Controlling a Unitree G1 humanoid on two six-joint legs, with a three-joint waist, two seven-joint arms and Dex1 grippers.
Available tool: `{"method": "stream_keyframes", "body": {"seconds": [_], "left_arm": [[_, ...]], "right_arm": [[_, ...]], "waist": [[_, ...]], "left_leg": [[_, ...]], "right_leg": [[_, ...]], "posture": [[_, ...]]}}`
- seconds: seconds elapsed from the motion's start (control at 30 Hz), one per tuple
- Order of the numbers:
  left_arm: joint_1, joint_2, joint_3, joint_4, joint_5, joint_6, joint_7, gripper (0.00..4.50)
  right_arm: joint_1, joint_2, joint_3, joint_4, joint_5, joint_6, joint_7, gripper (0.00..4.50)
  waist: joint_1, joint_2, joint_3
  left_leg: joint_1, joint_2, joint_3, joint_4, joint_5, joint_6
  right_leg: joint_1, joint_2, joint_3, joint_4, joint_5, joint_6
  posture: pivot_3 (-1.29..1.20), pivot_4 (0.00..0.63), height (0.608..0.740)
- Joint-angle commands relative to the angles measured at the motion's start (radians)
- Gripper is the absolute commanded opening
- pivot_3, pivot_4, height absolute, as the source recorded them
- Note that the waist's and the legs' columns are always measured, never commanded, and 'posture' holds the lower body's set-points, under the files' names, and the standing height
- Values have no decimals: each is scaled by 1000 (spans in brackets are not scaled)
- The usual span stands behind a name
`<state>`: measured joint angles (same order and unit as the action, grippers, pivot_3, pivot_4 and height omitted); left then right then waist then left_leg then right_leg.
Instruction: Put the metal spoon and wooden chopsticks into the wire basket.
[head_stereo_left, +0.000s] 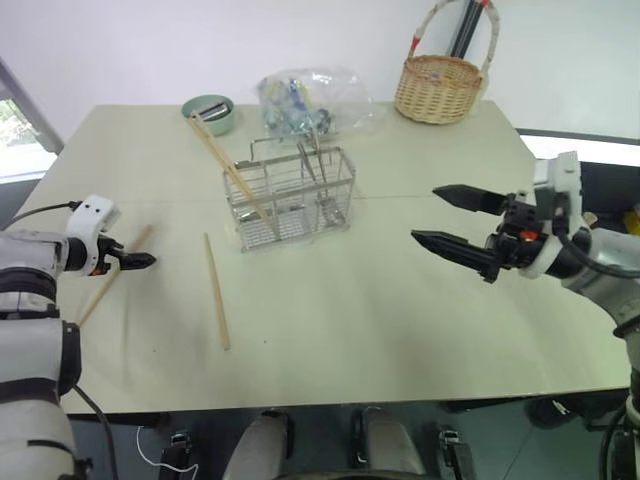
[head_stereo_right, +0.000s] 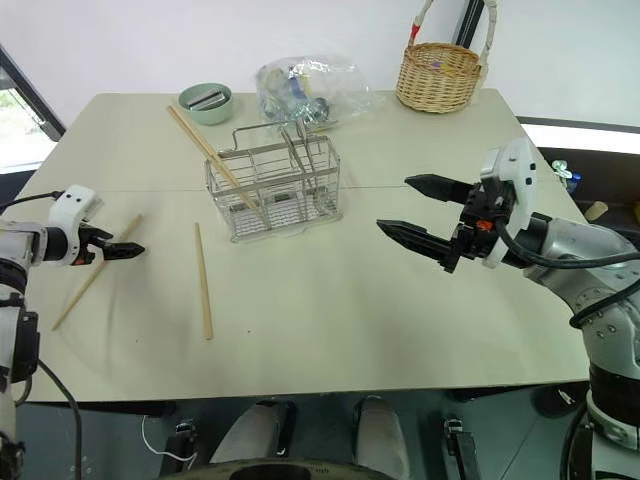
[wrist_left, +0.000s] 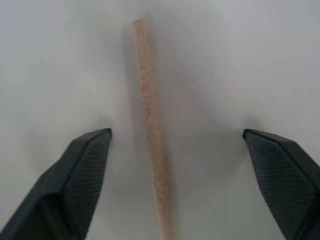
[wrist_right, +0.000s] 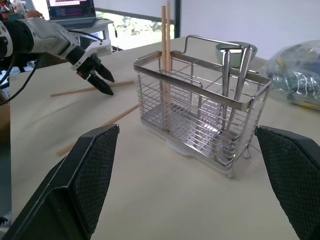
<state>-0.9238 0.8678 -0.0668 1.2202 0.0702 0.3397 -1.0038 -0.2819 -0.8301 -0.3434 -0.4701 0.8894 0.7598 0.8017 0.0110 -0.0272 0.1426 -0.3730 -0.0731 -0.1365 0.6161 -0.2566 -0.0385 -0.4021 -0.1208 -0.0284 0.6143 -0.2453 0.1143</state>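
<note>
Here the left gripper (wrist_left: 175, 145) is set wide astride a chopstick (wrist_left: 150, 125) — apparently ungripped — for pickup; the right gripper (head_stereo_left: 452, 220) is held wide, empty.

a pale table (head_stereo_left: 400, 330) carries the wire basket (head_stereo_left: 290, 200) and two loose wooden chopsticks (head_stereo_left: 216, 290). behind sit a green bowl (head_stereo_left: 210, 112), plastic bag (head_stereo_left: 310, 100) and wicker basket (head_stereo_left: 438, 88).

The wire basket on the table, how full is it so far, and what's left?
The wire basket already holds two chopsticks and some metal utensils. The left gripper, open, straddles one chopstick on the table. Another chopstick lies loose nearby. The right gripper is open, empty.
</note>
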Motion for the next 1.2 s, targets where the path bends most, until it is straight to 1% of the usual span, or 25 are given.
{"method": "stream_keyframes", "body": {"seconds": [0.03, 0.07, 0.1, 0.2, 0.23, 0.4, 0.57, 0.73, 0.8, 0.83, 0.9, 0.97, 1.03, 1.1, 1.2], "left_arm": [[14, -11, -30, 42, 49, 21, 17, 2667], [11, -13, -26, 44, 49, 23, 20, 2249], [9, -14, -24, 45, 50, 23, 23, 1612], [4, -14, -19, 49, 55, 22, 33, 93], [2, -14, -16, 50, 55, 23, 37, 32], [-11, -3, 13, 45, 37, 28, 58, 32], [-36, 21, 93, 21, -19, 32, 104, 32], [-76, 37, 238, -99, -139, -1, 147, 32], [-73, 32, 309, -197, -199, -15, 184, 32], [-77, 23, 364, -271, -247, -3, 216, 32], [-92, -3, 465, -398, -340, 55, 285, 32], [-137, -55, 591, -521, -479, 173, 383, 32], [-171, -128, 664, -685, -591, 259, 478, 32], [-210, -211, 682, -827, -668, 309, 559, 32], [-259, -294, 655, -912, -714, 336, 623, 32]], "right_arm": [[-5, -19, -39, -28, 24, -2, -9, 4500], [-4, -21, -41, -27, 27, -2, -9, 4500], [-3, -22, -43, -25, 29, -2, -10, 4500], [-7, -24, -43, -16, 32, -4, -16, 4500], [-8, -23, -43, -14, 33, -4, -18, 4500], [-9, -11, -26, -8, 24, -17, -24, 4500], [-12, -4, -13, -4, 13, -30, -23, 4500], [-13, -9, -8, 5, 1, -39, -12, 4500], [-19, -7, -7, 10, 3, -38, -14, 4500], [-22, -5, -4, 13, 1, -39, -15, 4500], [-24, -3, 1, 16, -1, -40, -17, 4500], [-24, -1, 3, 15, 0, -41, -20, 4500], [-26, 4, 8, 12, 2, -40, -27, 4500], [-29, 12, 12, 10, 3, -40, -36, 4500], [-24, 23, 18, 4, -3, -44, -43, 4500]], "waist": [[0, 2, -1], [0, 2, -2], [-1, 3, -2], [-3, 3, -2], [-3, 4, -2], [-2, 3, -2], [-4, 2, -2], [0, -6, 1], [2, -9, 1], [2, -9, 2], [2, -11, 2], [2, -11, 2], [1, -11, 2], [1, -10, 2], [1, -10, 2]], "left_leg": [[0, 0, 0, 0, 0, 0], [0, 0, 0, 0, 0, 0], [0, 0, 0, 0, 0, 0], [1, 1, 0, 0, 0, 0], [1, 1, 0, 0, 0, 0], [0, 1, 0, 0, 0, 0], [0, 1, 0, 0, 0, 0], [-2, 1, -1, 1, 0, 0], [-3, 0, -2, 1, 0, 0], [-3, 0, -2, 1, 0, 0], [-4, -1, -3, 2, 0, 0], [-4, -1, -3, 3, 0, 0], [-4, -1, -3, 4, 0, 0], [-4, -2, -3, 6, 0, 0], [-2, -2, -2, 8, 0, 0]], "right_leg": [[0, 0, 0, 0, 0, 0], [0, 0, 0, 0, 0, 0], [0, 1, 0, 1, 0, 0], [0, 1, 0, 1, -2, 3], [0, 1, 0, 1, -2, 3], [0, 1, 0, 1, 0, 1], [0, 1, 0, 1, 0, 1], [-2, 1, -1, 0, 0, 0], [-2, 1, -1, 0, 0, 1], [-1, 0, -1, 0, 1, 1], [-2, -1, -1, -1, 1, 2], [-1, -1, -1, -1, 1, 2], [-1, -1, -1, -1, 2, 3], [0, -1, -1, -1, 2, 4], [4, -1, -1, -2, 3, 5]], "posture": [[0, 150, 684], [0, 150, 684], [0, 150, 684], [0, 150, 684], [0, 150, 684], [0, 150, 684], [0, 150, 684], [0, 150, 684], [0, 150, 684], [0, 150, 684], [0, 150, 684], [0, 150, 684], [0, 150, 684], [0, 150, 684], [0, 150, 684]]}}
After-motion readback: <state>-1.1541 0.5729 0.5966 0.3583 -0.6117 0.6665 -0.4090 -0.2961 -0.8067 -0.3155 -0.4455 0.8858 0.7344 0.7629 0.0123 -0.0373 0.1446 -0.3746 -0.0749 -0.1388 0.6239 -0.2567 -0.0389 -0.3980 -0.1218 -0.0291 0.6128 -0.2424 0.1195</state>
